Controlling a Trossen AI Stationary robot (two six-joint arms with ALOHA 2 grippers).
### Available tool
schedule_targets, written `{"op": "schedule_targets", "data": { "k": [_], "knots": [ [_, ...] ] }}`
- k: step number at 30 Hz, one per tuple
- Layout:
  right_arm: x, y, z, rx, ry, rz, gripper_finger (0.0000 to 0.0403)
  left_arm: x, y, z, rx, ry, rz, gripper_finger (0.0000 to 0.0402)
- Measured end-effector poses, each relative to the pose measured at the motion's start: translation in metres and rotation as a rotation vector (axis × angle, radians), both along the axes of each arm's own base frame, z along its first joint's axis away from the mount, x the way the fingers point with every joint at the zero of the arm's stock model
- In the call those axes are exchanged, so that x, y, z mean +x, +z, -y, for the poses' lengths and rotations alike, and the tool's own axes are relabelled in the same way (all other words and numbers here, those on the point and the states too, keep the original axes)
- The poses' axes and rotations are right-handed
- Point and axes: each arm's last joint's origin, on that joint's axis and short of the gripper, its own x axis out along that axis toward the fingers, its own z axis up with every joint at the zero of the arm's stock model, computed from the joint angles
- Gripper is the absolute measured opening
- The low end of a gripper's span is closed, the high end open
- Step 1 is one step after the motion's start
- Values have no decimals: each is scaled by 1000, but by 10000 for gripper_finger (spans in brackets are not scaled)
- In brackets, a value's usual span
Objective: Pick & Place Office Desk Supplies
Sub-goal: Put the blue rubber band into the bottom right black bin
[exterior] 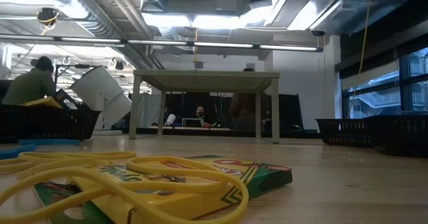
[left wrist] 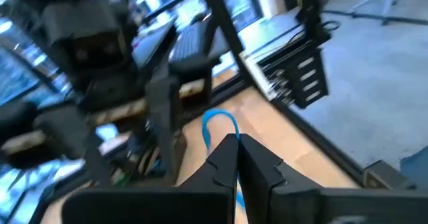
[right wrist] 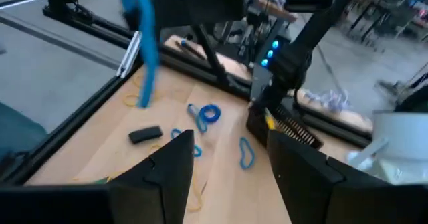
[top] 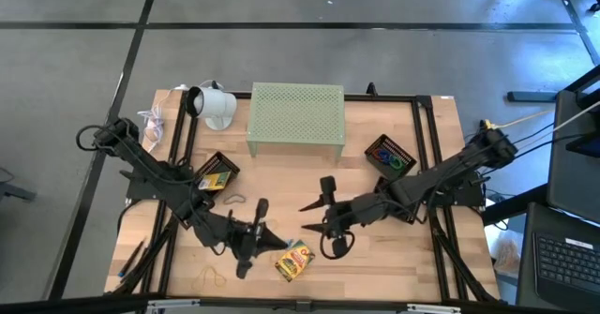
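Blue clip ring [left wrist: 219, 122] pinched in the left gripper [left wrist: 238, 144], jaws closed, mid-table; most of the ring is hidden behind its fingers. Right gripper [right wrist: 227, 158] half open, nothing between the fingers. Crayon box [top: 294, 260] sits just beside.

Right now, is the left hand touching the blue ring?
Touching. Left wrist view: the left hand is shut on the blue ring, which loops out from its grip.
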Motion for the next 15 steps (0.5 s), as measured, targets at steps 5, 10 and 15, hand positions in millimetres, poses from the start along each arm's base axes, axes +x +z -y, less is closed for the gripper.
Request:
{"op": "schedule_targets", "data": {
  "k": [5,10,15],
  "knots": [
    [3,4,-4,35,94,53,194,2,1,-2,51,-22,19,3],
    [4,9,-6,105,150,92,194,7,2,-8,63,-5,30,2],
    [5,12,-7,123,163,118,194,13,5,-17,73,-9,56,2]
  ]
}}
